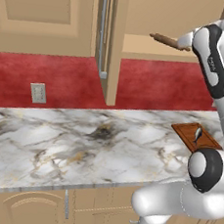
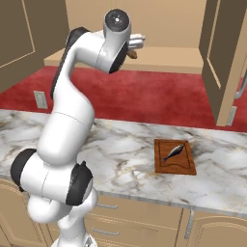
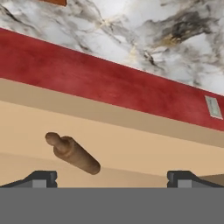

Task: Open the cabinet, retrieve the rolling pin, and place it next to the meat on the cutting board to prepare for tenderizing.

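My hand (image 3: 111, 177) is spread wide with nothing in it, reaching into the open cabinet (image 1: 116, 45). The rolling pin (image 3: 72, 153) lies on the cabinet's shelf (image 2: 164, 58) just ahead of my left fingertip (image 3: 41, 178), not touching it, one knobbed end pointing away. Far below my hand, the cutting board (image 2: 185, 166) sits on the marble table (image 1: 80, 145) with the meat (image 2: 172, 153) lying on it. A red wall (image 1: 151, 84) runs between shelf and table.

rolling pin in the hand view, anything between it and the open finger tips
Nothing: in the hand view only bare tan cabinet shelf separates the brown wooden rolling pin from the open gripper.
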